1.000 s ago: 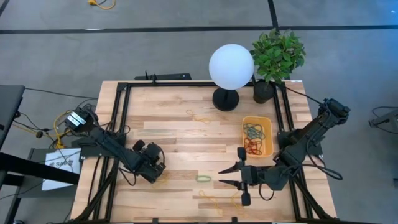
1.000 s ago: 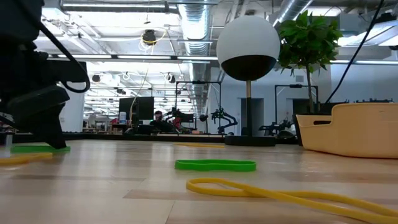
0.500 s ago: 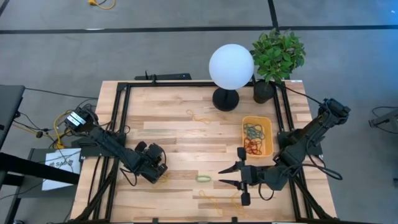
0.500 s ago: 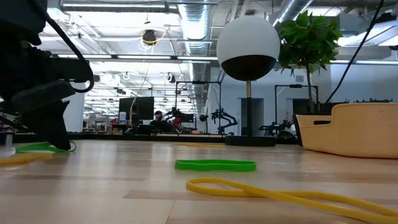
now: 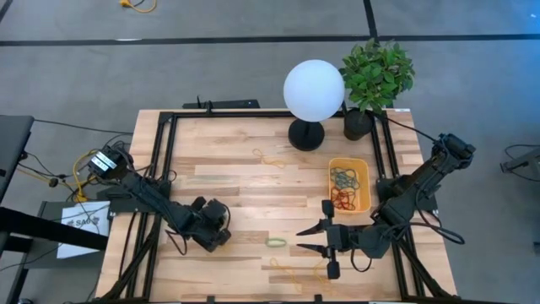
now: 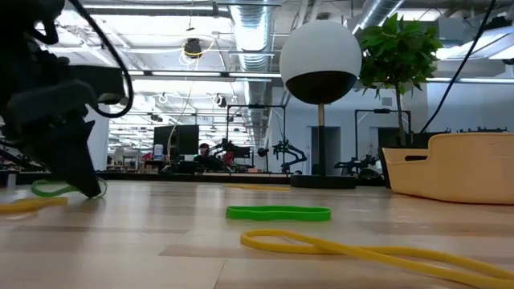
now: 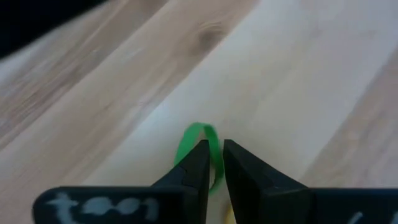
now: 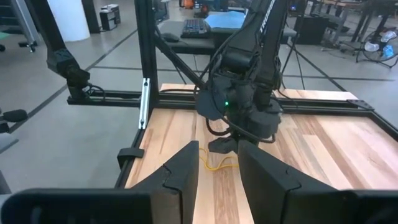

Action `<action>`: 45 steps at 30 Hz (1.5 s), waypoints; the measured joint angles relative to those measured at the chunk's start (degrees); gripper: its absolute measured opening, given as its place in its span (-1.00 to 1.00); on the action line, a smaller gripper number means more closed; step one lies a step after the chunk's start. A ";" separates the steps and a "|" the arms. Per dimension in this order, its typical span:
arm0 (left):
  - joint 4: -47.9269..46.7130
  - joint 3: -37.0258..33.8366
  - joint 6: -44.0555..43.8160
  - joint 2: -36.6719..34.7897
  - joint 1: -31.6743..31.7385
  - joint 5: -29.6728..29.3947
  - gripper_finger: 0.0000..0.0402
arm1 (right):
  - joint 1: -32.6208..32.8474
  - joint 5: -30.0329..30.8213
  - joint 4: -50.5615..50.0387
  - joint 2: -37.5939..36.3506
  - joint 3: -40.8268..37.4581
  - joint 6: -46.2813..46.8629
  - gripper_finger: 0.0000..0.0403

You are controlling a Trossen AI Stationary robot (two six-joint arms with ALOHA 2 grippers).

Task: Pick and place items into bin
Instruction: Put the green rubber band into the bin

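Observation:
My left gripper [image 5: 213, 233] is down at the table's near left, shut on a green rubber band [image 7: 200, 135]; the low view shows this gripper [image 6: 79, 178] with the band [image 6: 46, 189] beside it. My right gripper [image 5: 304, 239] waits open above the near middle, its fingers pointing left. Just left of its fingertips, a second green band [image 5: 276, 242] lies flat on the wood. The yellow-orange bin [image 5: 363, 181] sits on the right side and holds red and grey-blue bands. A long yellow band [image 6: 361, 250] lies on the table near the front edge. My left gripper pinches the green band's strand [image 7: 216, 163] between its two fingertips, coming from above and slanting down. The loop sticks out ahead of the fingers. In the low view the band's other end [image 6: 40, 189] stays at table height, and I cannot tell whether it is lifted clear.
A white globe lamp [image 5: 313, 91] and a potted plant [image 5: 376, 74] stand at the far edge. More yellow bands lie at the far middle [image 5: 270, 159] and near the front [image 5: 284, 272]. A pale band [image 5: 215, 178] lies left of centre. Black frame rails border the table.
My left gripper has shifted a little toward the table's right and near edge and tipped. The green band beneath it, flat on the wood a second ago, now has one end raised into a loop at the fingertips.

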 joint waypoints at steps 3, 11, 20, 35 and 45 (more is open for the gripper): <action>2.00 0.02 2.42 0.00 0.02 -0.71 -0.82 | 0.00 0.00 0.00 0.00 0.00 0.36 -0.47; 1.54 -0.01 2.54 0.00 0.06 -1.82 -0.82 | 0.00 -0.02 0.00 0.00 0.00 0.98 -0.47; 5.44 -0.07 7.66 0.00 0.25 -6.20 -0.85 | 0.00 -0.02 0.00 0.00 0.00 1.00 -0.47; 7.26 -0.09 12.76 0.00 1.87 -4.89 -0.97 | 0.00 -0.04 -0.01 0.00 0.00 1.01 -0.47; 4.38 -0.11 11.94 0.00 1.87 -3.69 -0.82 | 0.00 -0.04 -0.02 0.00 0.00 1.01 -0.47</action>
